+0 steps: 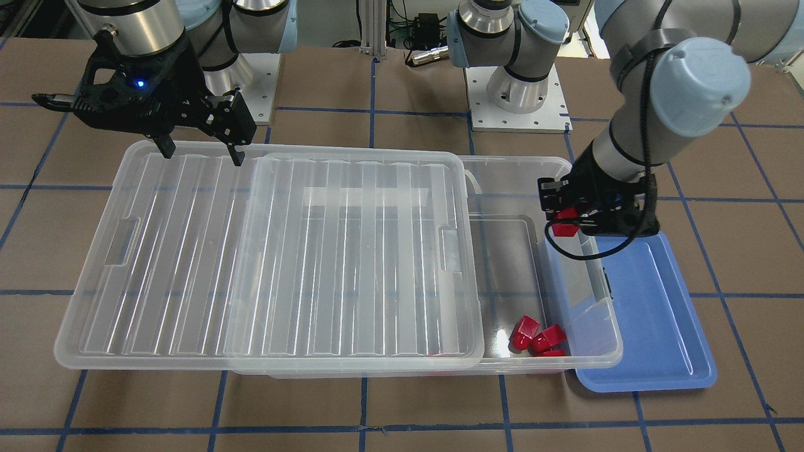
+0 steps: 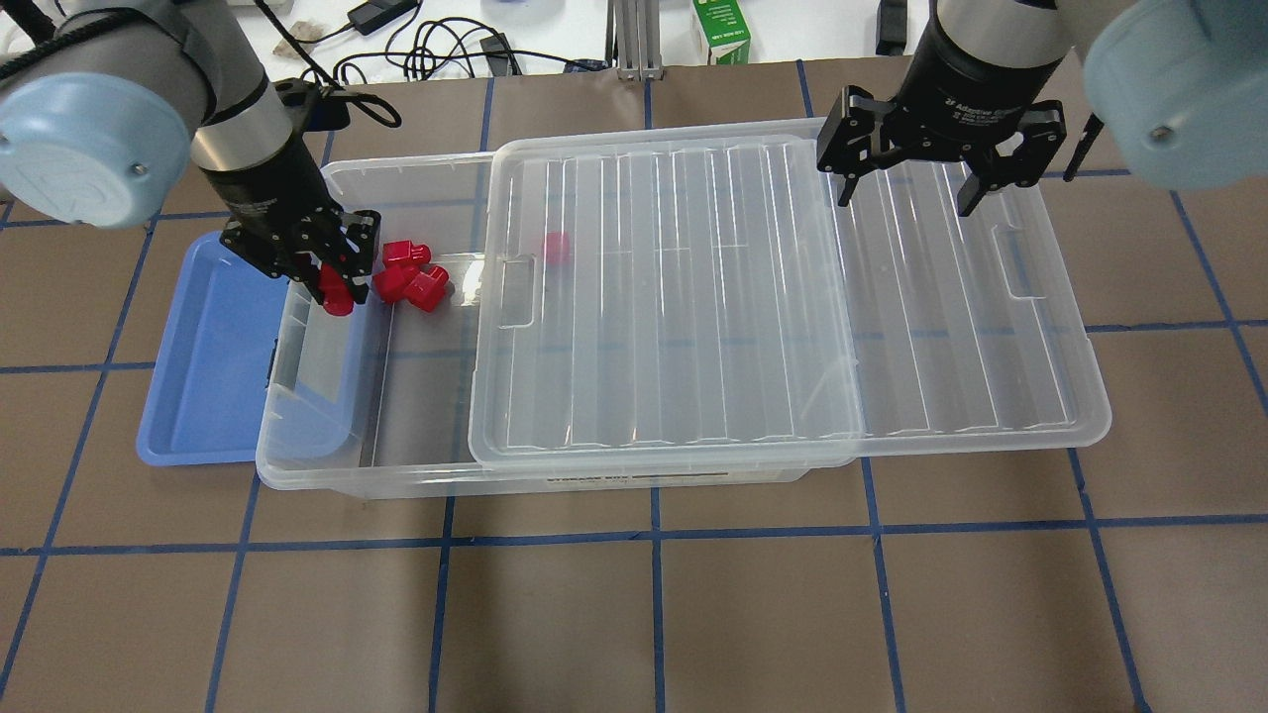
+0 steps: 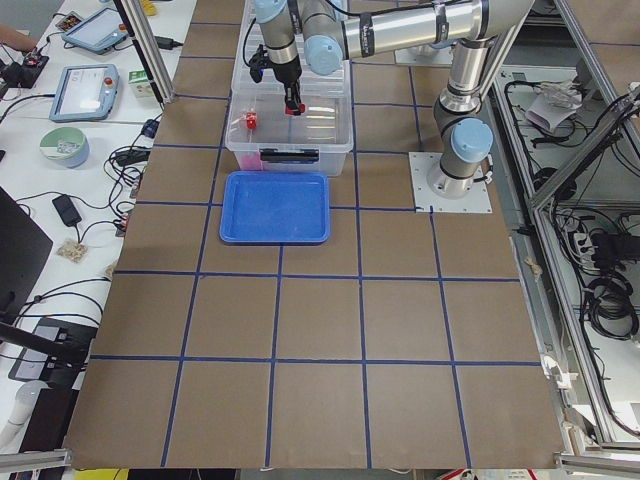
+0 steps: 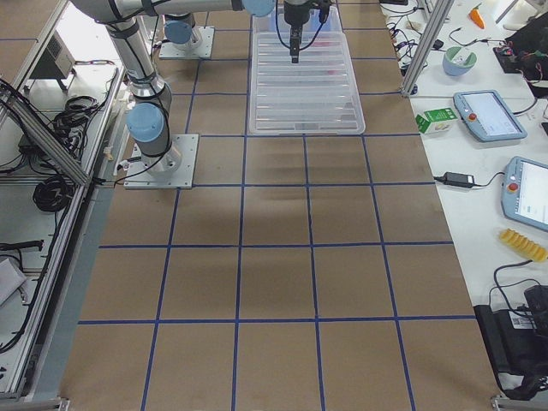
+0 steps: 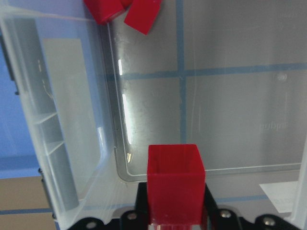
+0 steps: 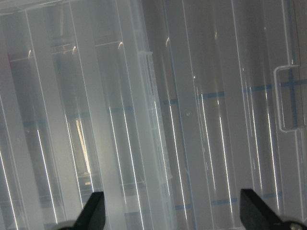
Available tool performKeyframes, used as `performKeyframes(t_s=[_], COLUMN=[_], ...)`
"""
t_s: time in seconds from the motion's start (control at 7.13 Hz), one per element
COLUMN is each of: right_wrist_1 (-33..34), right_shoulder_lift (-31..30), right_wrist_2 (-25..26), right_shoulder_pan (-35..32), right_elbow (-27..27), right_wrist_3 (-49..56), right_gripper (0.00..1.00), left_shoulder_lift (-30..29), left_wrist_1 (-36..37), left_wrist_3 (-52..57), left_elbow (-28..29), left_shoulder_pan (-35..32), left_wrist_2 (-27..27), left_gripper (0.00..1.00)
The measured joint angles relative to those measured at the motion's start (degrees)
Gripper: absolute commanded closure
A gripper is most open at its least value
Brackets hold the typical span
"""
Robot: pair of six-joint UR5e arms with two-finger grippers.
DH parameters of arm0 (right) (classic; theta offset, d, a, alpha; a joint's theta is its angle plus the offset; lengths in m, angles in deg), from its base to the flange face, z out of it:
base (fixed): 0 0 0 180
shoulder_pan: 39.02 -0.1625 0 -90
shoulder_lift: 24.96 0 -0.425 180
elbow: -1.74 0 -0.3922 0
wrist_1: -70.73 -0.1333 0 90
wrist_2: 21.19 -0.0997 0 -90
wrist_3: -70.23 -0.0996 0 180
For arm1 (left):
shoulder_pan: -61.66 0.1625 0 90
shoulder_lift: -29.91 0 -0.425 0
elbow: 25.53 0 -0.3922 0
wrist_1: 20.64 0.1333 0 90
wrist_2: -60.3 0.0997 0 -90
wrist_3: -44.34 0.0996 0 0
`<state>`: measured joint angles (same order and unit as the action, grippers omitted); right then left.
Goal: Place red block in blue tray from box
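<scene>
My left gripper (image 2: 333,285) is shut on a red block (image 2: 338,300) and holds it above the open end of the box (image 2: 327,480), just inside the end wall next to the blue tray (image 2: 198,376). The left wrist view shows the held block (image 5: 175,177) over the box floor. Several more red blocks (image 2: 411,282) lie in the box's far corner, and one (image 2: 557,247) shows through the lid (image 2: 674,297). The lid is slid sideways towards my right. My right gripper (image 2: 901,193) is open and empty above the lid's far right part.
The box's end overlaps the blue tray's (image 1: 653,314) near edge. The lid (image 1: 282,251) overhangs the box on my right side. The arm bases (image 1: 518,94) stand behind the box. Cables and a green carton (image 2: 721,30) lie beyond the table's far edge.
</scene>
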<state>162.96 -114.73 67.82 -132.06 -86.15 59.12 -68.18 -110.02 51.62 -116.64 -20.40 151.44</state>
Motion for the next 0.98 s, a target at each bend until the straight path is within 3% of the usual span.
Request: performKeyframes(t_s=[0.28, 0.56, 0.98], right_wrist_1=[0.7, 0.8, 1.3], right_shoulder_lift=[0.2, 0.2, 0.2], right_wrist_2=[0.0, 0.0, 1.4], right_shoulder_pan=[3.2, 10.6, 24.0], right_elbow=[0.0, -0.2, -2.8], right_wrist_3=[2.8, 12.4, 30.6], right_gripper=[0.0, 0.0, 0.0], left_shoulder_lift=[-0.9, -4.7, -12.5], left_wrist_1=[2.5, 8.6, 16.4], left_wrist_3=[9.7, 21.0, 25.3], left_elbow=[0.1, -1.4, -4.3], left_shoulder_pan=[9.1, 17.6, 21.8], left_wrist_2=[1.0, 0.7, -1.8], left_gripper=[1.0, 1.0, 1.0])
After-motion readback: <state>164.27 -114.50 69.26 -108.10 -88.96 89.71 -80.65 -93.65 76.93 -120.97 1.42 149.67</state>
